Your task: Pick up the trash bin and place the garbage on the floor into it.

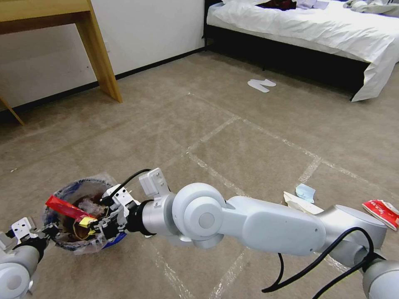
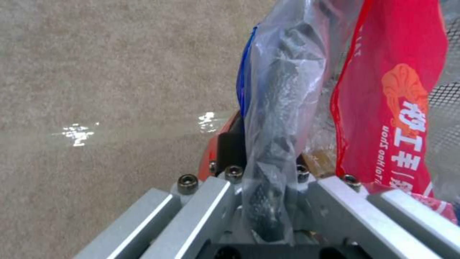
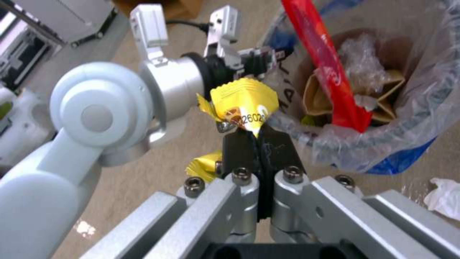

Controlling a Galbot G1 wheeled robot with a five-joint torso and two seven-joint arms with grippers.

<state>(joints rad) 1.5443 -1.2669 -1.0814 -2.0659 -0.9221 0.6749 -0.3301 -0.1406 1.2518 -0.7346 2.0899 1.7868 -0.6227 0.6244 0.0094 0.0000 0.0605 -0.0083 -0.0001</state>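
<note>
The trash bin (image 1: pixel 62 243), a small blue bucket lined with crinkly clear plastic, is held off the carpet at the lower left. My left gripper (image 1: pixel 49 231) is shut on its rim; in the left wrist view the gripper (image 2: pixel 263 154) pinches the plastic liner (image 2: pixel 283 108) and blue rim (image 2: pixel 225 129). A red wrapper strip (image 1: pixel 65 208) and a brown paper bag (image 3: pixel 316 97) sit inside. My right gripper (image 1: pixel 94 223) reaches across and hangs over the bin's opening, shut on a small yellow wrapper (image 3: pixel 244 104). On the floor at the right lie a blue mask (image 1: pixel 305 192), a white packet (image 1: pixel 300 203) and a red-white packet (image 1: pixel 381 211).
A crumpled white tissue (image 3: pixel 443 192) lies on the carpet beside the bin. A wooden table leg (image 1: pixel 102 62) stands at the back left, a bed (image 1: pixel 316 29) at the back right with white slippers (image 1: pixel 262 85) before it. Open carpet lies between.
</note>
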